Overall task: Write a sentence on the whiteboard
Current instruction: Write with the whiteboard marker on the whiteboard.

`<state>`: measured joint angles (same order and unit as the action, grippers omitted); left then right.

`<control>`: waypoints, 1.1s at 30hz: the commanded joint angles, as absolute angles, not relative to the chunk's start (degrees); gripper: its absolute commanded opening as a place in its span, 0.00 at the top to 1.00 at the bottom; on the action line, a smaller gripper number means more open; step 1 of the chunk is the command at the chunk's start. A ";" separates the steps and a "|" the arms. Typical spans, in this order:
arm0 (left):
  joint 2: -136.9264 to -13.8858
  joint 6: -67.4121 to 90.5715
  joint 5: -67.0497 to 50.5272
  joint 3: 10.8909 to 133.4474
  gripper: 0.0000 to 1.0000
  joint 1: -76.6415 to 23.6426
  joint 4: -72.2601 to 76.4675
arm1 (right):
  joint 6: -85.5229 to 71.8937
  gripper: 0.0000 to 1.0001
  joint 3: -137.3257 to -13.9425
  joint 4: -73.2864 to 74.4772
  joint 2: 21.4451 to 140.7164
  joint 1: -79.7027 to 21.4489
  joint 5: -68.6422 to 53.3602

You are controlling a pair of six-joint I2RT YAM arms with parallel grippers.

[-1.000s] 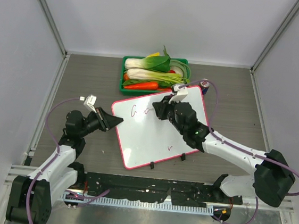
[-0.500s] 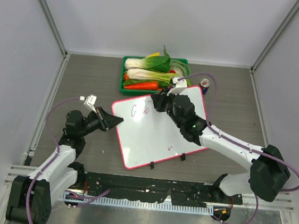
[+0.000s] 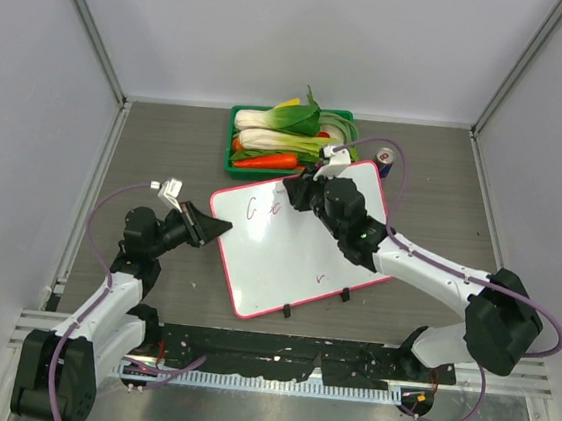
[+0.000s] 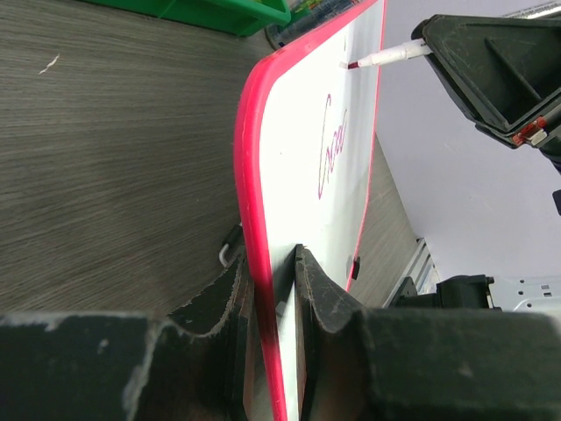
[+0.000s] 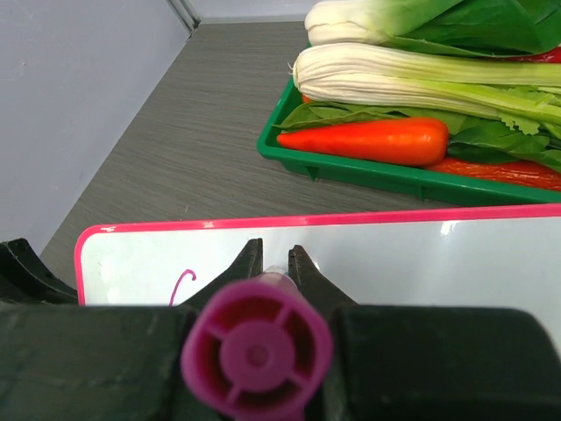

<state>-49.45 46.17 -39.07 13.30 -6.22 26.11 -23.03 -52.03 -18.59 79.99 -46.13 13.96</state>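
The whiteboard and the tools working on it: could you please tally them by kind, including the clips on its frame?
whiteboard: 1
black clips: 2
marker: 1
pincers, left pincer and right pincer: 2
Total: 6

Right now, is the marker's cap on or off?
Off. The marker shows its bare tip at the whiteboard, held by the right gripper.

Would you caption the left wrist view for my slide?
Left gripper clamps the whiteboard's pink edge; right gripper holds a marker tip beside purple lettering.
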 commanded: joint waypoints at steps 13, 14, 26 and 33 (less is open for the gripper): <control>-49.66 40.78 -39.02 14.33 1.00 -7.03 25.05 | -24.08 0.98 -46.58 -16.70 75.76 -45.88 11.34; -49.66 40.78 -39.02 14.24 1.00 -7.03 25.05 | -24.08 0.99 -46.32 -16.44 75.85 -45.88 10.99; -49.57 40.78 -39.02 14.33 1.00 -6.94 24.87 | -24.43 0.99 -44.39 -15.12 73.92 -45.97 9.93; -49.39 40.78 -38.94 14.33 1.00 -7.03 24.79 | -24.43 0.99 -44.47 -15.12 73.74 -45.88 10.19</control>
<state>-49.43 46.09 -39.07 13.30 -6.26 25.85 -24.58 -45.04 -17.47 74.50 -46.04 9.45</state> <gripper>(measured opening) 0.213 0.190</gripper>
